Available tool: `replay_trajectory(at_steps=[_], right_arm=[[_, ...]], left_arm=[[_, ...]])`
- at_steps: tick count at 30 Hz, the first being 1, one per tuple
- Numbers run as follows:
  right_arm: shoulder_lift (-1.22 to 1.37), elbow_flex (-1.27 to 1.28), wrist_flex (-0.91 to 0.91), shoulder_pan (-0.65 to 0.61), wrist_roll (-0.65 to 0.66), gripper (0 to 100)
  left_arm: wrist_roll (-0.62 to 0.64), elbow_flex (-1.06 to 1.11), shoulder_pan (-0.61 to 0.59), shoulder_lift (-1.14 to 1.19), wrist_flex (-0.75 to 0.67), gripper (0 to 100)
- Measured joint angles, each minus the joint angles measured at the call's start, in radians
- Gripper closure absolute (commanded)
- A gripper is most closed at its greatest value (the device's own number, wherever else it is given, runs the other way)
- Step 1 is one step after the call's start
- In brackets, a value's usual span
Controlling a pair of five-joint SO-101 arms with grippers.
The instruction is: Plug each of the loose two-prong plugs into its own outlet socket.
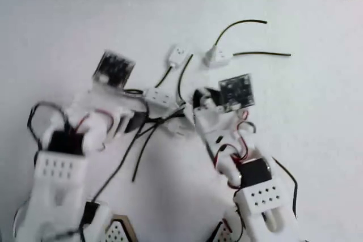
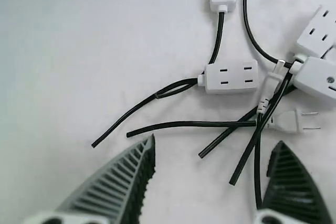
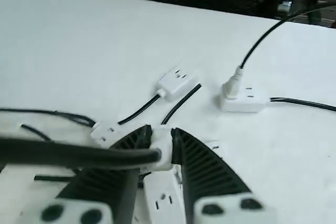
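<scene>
White plug [image 3: 164, 153] on a black cord [image 3: 79, 153] was pinched in the right jaws, close over an outlet [image 3: 160, 199]. Left jaws were spread wide over the surface [image 2: 79, 51], nothing between them. Loose plug [image 2: 286, 121] lay flat just beyond them among crossed cords, prongs pointing away from the double outlet [image 2: 231, 77]; near it, not touching. Farther back a third plug [image 3: 233, 85] already sat in the far outlet [image 3: 247, 103]. Spare outlet [image 3: 176, 80] lay beside that, apart.
</scene>
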Motion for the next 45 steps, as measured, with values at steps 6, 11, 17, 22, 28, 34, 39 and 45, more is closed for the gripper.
replay_trajectory(at_steps=[6, 11, 17, 22, 28, 34, 39, 45], right_arm=[[0.201, 0.0, -0.135, 0.104, -0.071, 98.1], [0.419, -0.08, -0.17, 0.121, -0.075, 98.1], [0.496, -0.129, -0.173, 0.173, -0.126, 98.1], [0.496, -0.13, -0.173, 0.173, -0.129, 98.1], [0.496, -0.13, -0.173, 0.173, -0.129, 98.1], [0.496, -0.13, -0.173, 0.173, -0.129, 98.1], [0.496, -0.13, -0.173, 0.173, -0.129, 98.1], [0.496, -0.13, -0.173, 0.173, -0.129, 98.1]], left_arm=[[-0.167, -0.23, -0.002, 0.351, 0.0, 61], [-0.37, -0.433, -0.002, 0.621, 0.0, 61], [-0.583, -0.675, -0.002, 0.907, 0.0, 61], [-0.694, -0.862, 0.005, 1.128, 0.0, 61], [-0.76, -1.031, 0.038, 1.347, 0.0, 61], [-0.767, -1.119, 0.066, 1.485, 0.0, 62], [-0.766, -1.169, 0.071, 1.533, 0.006, 76], [-0.766, -1.177, 0.081, 1.533, 0.078, 89]])
